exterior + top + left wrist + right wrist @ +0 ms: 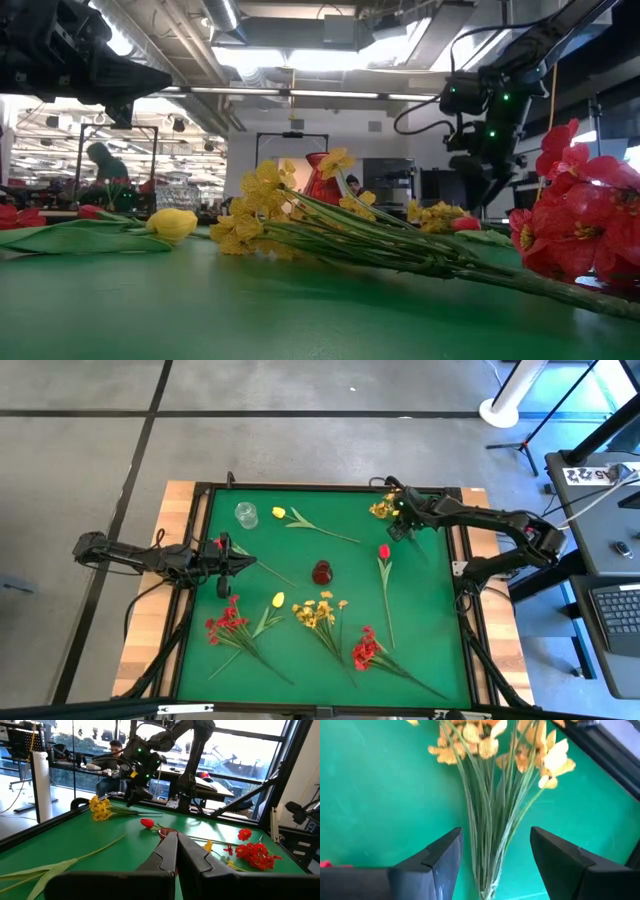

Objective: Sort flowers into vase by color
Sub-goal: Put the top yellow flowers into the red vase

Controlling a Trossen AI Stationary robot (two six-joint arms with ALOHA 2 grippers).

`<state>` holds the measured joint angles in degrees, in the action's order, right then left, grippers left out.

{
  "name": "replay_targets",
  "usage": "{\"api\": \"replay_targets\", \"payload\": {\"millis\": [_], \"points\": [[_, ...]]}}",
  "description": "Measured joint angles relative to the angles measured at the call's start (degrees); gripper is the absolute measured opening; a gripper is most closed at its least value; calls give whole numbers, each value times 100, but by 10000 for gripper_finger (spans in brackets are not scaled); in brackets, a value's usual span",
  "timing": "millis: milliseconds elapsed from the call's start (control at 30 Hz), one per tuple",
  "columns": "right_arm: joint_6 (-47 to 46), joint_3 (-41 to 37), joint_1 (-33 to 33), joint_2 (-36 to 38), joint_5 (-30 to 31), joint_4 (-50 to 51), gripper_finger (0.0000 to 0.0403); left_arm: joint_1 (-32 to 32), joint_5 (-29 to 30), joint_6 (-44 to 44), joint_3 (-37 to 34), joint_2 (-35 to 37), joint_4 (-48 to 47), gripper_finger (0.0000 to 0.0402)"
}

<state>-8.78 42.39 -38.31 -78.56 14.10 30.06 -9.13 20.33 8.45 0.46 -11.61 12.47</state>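
Red blossoms of a bushy spray (580, 215) crowd the low view's right edge, with a yellow spray (300, 215) lying on its side just beyond on the green mat (200, 310). From above, the mat (430, 610) fills a black-framed table with pale wooden side strips, standing on a grey floor crossed by dark lines; a desk with a keyboard sits off to the right. Near the front edge lie two red sprays (228, 626) (367, 651), a yellow spray (318, 612) and a yellow tulip (278, 600); a red tulip (384, 552) and another yellow tulip (279, 513) lie farther back, near a clear glass vase (246, 514) and a dark red vase (322, 572). The right gripper (495, 857) hangs over a yellow spray (383, 509) in the far right corner, fingers spread wide on either side of its green stems (490, 820), not yet closed. The left gripper (176, 850) waits at the mat's left side, fingers pressed together and holding nothing. Behind the table is a bright room with windows, ceiling lights and seated people. A white sign beside the desk bears dark characters.
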Motion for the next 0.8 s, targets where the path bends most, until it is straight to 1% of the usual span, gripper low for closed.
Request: {"api": "replay_targets", "payload": {"millis": [200,300,433,600,700,800], "points": [[-24,-71,3,-226,-568,20,234,0,0,0,1,1,1,0],[-24,-159,3,-407,-531,-44,234,-2,-2,0,0,-1,2,0],[1,-299,3,-652,-263,-210,234,-2,-2,0,0,1,2,0],[11,-339,7,-810,-252,-333,230,1,-2,0,-2,-1,0,0],[13,-345,7,-797,-255,-350,207,-1,-2,0,0,2,0,0],[59,-350,9,-737,-266,-348,159,-2,-2,0,1,0,0,0]]}}
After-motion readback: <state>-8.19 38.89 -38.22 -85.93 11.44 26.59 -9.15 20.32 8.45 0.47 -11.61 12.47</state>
